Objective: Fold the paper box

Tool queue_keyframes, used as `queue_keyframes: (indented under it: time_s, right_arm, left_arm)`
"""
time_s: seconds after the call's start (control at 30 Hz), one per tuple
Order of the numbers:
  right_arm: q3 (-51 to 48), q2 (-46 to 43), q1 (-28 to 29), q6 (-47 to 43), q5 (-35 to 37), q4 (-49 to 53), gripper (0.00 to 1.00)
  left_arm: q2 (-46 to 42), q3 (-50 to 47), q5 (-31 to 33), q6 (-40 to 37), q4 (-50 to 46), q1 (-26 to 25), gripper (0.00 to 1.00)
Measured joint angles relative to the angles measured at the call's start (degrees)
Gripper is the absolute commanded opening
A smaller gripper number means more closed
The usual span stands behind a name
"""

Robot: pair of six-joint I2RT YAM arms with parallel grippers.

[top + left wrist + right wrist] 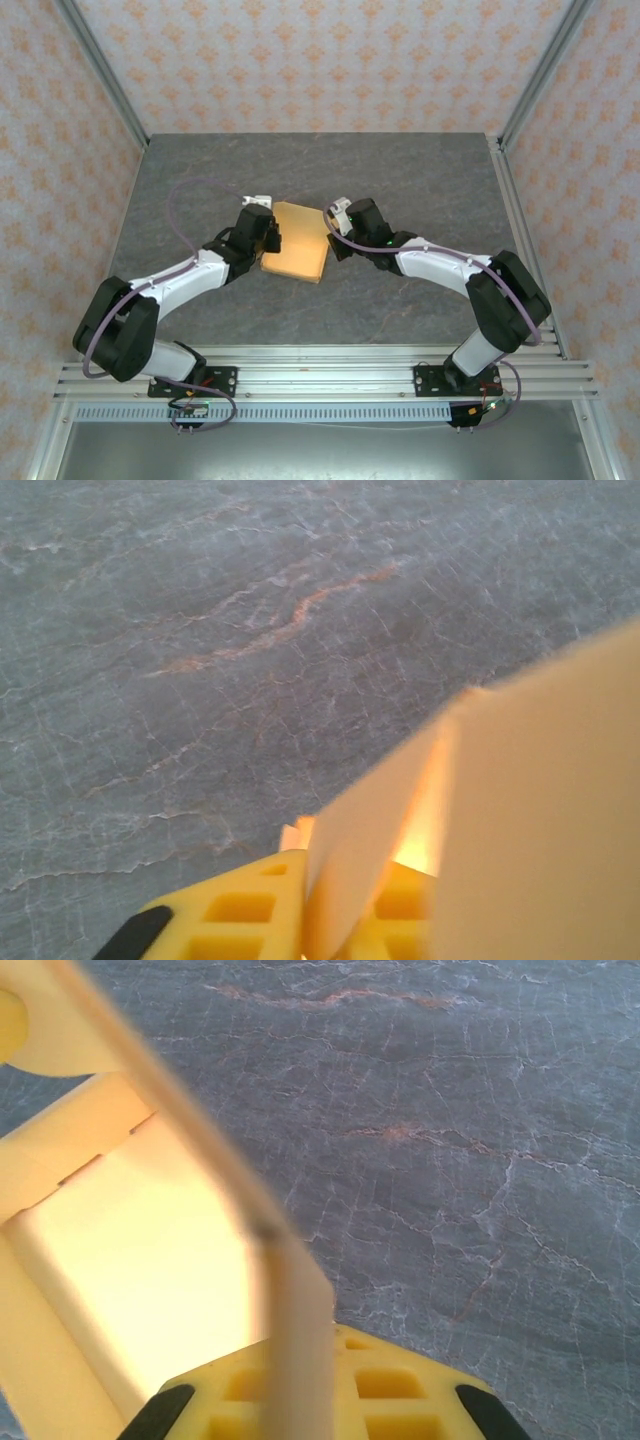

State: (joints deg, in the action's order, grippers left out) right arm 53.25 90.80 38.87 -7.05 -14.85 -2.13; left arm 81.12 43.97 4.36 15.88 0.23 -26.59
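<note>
From above, one paper box (296, 254), a compact plain tan-orange rectangle, lies mid-way on the table (400, 190) between the left gripper (268, 238) and the right gripper (335, 229); the left wrist view shows that claw pinching a pale card wall, and the right wrist view shows its twin pinching a thin card edge.

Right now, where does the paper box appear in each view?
Top external: paper box at centre of the table.
Left wrist: paper box, blurred, lower right.
Right wrist: paper box at left, one edge running diagonally down.
Shared landmark: the grey veined table.
</note>
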Motion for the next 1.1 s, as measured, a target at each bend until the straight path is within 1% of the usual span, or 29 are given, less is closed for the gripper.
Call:
queue_keyframes:
  time_s: [0.1, 0.33, 0.63, 0.8, 1.1]
  right_arm:
    - [1.51, 0.02, 0.72, 1.64, 1.62, 1.60, 0.01]
    - [4.20, 1.53, 2.45, 9.07, 6.93, 4.09, 0.01]
    - [6.54, 5.62, 6.82, 18.36, 17.55, 4.35, 0.01]
    - [8.04, 7.04, 8.70, 22.73, 21.88, 5.09, 0.02]
    - [8.26, 7.52, 13.35, 25.38, 27.98, 5.09, 0.03]
  left_arm:
    - [0.79, 0.00, -0.11, 0.59, 0.15, 0.02, 0.00]
    - [0.22, -2.19, -0.22, 3.37, 3.13, -0.15, 0.00]
    - [-0.09, -5.20, 5.57, 7.48, 4.79, -3.52, 0.00]
    - [-0.87, -7.56, 8.11, 9.86, 6.82, -4.48, 0.00]
    - [-5.03, -12.44, 10.14, 11.32, 9.20, -4.96, 0.00]
